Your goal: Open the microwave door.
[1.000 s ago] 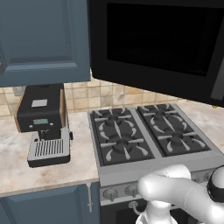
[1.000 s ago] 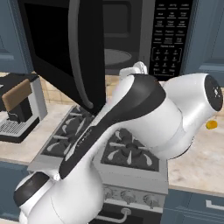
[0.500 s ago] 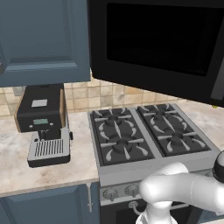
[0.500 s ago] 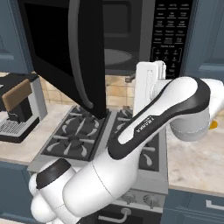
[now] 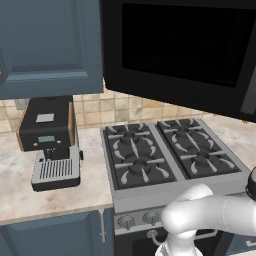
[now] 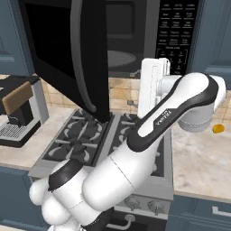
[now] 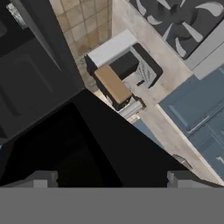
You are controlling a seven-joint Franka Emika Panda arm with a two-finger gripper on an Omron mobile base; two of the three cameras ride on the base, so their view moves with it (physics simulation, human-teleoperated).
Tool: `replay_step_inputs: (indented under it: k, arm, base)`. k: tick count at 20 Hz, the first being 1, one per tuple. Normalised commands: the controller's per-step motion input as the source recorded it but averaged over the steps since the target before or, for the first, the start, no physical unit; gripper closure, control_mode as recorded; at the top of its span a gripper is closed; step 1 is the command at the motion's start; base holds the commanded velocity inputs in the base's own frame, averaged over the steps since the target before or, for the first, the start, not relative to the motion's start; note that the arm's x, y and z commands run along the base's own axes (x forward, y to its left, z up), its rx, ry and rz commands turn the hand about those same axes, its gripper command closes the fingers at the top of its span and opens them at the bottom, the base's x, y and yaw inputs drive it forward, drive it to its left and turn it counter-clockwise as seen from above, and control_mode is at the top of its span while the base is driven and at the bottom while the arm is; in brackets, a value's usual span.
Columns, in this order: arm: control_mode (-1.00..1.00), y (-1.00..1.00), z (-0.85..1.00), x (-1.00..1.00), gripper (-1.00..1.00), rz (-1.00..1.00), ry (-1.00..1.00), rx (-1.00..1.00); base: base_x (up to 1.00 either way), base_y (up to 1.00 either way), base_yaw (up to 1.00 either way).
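Microwave door [image 6: 67, 54] swung wide open, glossy black panel w/ dark glass window, edge-on in right base view at abt 10 o'clock, its long curved grey handle bar [image 6: 77, 58] running down the near face; in left base view the door's broad face [image 5: 182, 47] spans the top from 12 to 3 o'clock, hanging over the stove. Microwave [image 6: 149, 34] behind it, cavity open w/ round turntable [image 6: 119, 58] visible, button panel strip [image 6: 176, 31] at 1 o'clock; white markings on the buttons too small to read. Gripper [image 7: 111, 178] in hand view: two grey tips at bottom, well apart, spread, nothing between them; black door surface [image 7: 92, 144] right in front of the tips. White arm [image 6: 167, 113] rises across stove and reaches to the right of the door, its white hand [image 6: 153, 85] upright just below the button strip. Around: gas stove [image 5: 165, 155] w/ four burners under the door, coffee machine [image 5: 50, 140] black-and-silver on the marble counter [image 5: 20, 190] at 9 o'clock, small display on it unreadable. Blue-grey cabinet door [image 5: 45, 45] at 10–11 o'clock, just beside the microwave door's left edge. Beige tiled backsplash [image 5: 125, 107] behind. Small orange thing [image 6: 218, 128] on counter at 3 o'clock in right base view, kind unclear. Stove knobs [image 5: 137, 219] at front, 6 o'clock. No brand readable.
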Motion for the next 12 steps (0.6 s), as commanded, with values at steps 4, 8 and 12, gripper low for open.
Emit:
replay_step_inputs:
  k: [4, 8, 12]
  arm:
    - [-1.00, 0.44, 0.02, 0.00, -1.00, 0.00, 0.00, 0.00]
    - [-1.00, 0.46, 0.08, -0.12, -1.00, 0.00, 0.00, 0.00]
    - [-1.00, 0.39, 0.11, -0.37, -1.00, 0.00, -0.02, 0.00]
  base:
    - [0.00, 0.00, 0.00]
    - [0.00, 0.00, 0.00]
    - [0.00, 0.00, 0.00]
